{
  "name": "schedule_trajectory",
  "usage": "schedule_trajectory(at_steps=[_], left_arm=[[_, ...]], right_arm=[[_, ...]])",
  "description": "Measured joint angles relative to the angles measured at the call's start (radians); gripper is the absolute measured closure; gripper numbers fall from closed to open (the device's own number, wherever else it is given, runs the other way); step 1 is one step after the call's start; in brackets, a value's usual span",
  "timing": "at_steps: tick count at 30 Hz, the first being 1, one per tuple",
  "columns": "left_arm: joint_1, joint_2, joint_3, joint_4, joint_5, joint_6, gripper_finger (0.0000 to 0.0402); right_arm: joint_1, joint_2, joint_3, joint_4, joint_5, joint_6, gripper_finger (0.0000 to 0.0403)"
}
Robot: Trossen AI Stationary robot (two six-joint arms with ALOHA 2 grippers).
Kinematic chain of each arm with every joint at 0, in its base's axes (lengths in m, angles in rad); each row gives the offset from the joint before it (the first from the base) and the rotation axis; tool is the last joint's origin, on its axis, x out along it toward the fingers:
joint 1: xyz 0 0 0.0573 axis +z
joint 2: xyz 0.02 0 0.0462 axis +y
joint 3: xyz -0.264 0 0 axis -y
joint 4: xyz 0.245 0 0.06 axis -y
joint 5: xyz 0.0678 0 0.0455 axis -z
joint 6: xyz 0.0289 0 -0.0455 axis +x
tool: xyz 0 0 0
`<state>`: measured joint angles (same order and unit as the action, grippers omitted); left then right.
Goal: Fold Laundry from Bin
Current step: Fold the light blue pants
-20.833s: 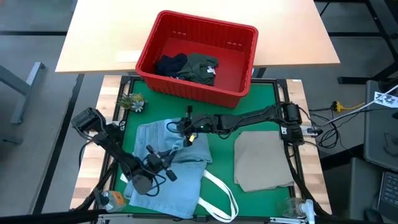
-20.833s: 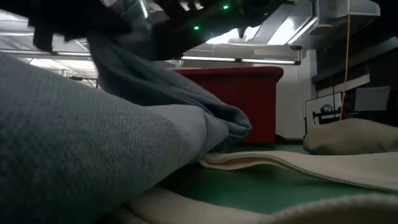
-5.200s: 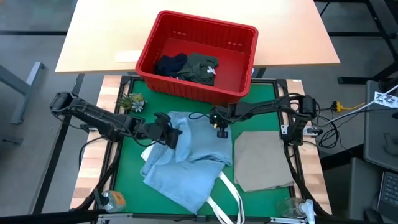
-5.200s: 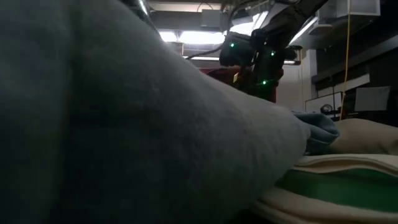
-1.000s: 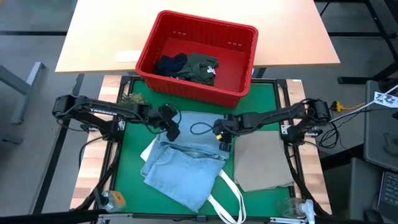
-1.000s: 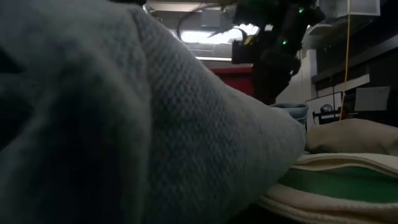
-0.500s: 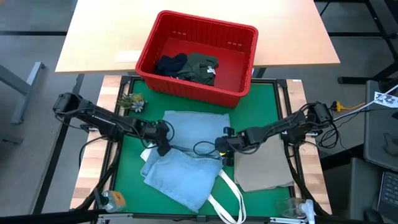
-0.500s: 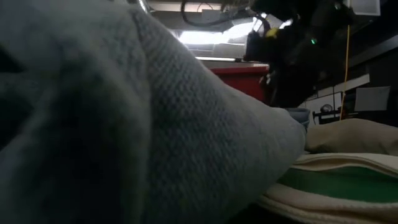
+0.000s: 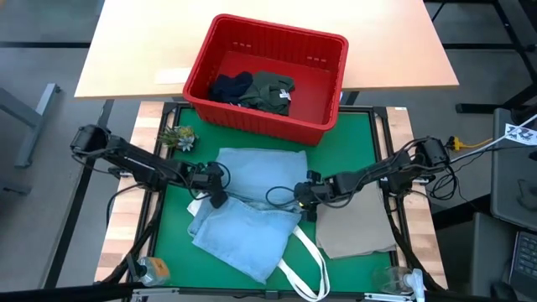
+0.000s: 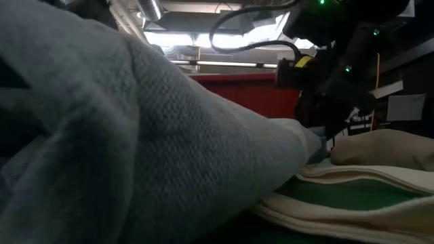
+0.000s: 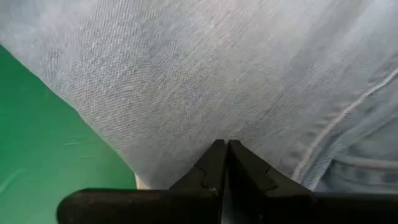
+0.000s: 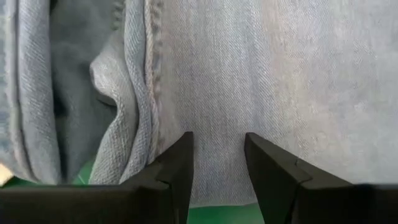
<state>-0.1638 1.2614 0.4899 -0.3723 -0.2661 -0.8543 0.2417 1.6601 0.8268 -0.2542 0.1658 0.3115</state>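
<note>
Seen from above, light blue denim jeans (image 9: 252, 210) lie partly folded on the green mat (image 9: 352, 143) in the lower centre of the frame, with both arms reaching in to their two side edges. The left gripper (image 9: 215, 195) sits at the jeans' left edge, a little left of centre. In the left wrist view its fingers (image 11: 214, 168) are pressed tight together with the denim gathered right at their tips, pinching the cloth. The right gripper (image 9: 307, 200) is at the jeans' right edge, just right of centre. In the right wrist view its fingers (image 12: 180, 163) stand a narrow gap apart, with denim (image 12: 261, 81) filling the space between them; whether they pinch the cloth cannot be told.

A folded beige cloth (image 9: 357, 222) lies at lower right, just beside the right gripper. The white straps of a tote bag (image 9: 304, 270) stick out from under the jeans at the bottom centre. At upper centre the red bin (image 9: 267, 77) holds a dark olive shirt (image 9: 273, 91) and dark navy shorts (image 9: 230, 87).
</note>
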Motion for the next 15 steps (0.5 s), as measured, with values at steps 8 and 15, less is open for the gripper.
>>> schedule_trajectory(at_steps=[8, 15], left_arm=[[-0.001, -0.063, 0.165, -0.128, 0.03, 0.004, 0.0387], [-0.053, -0.073, 0.237, -0.144, 0.134, 0.053, 0.0386]], right_arm=[[0.002, -0.042, 0.111, -0.131, 0.003, -0.005, 0.0258], [0.001, -0.059, 0.162, -0.125, -0.06, -0.005, 0.0258]])
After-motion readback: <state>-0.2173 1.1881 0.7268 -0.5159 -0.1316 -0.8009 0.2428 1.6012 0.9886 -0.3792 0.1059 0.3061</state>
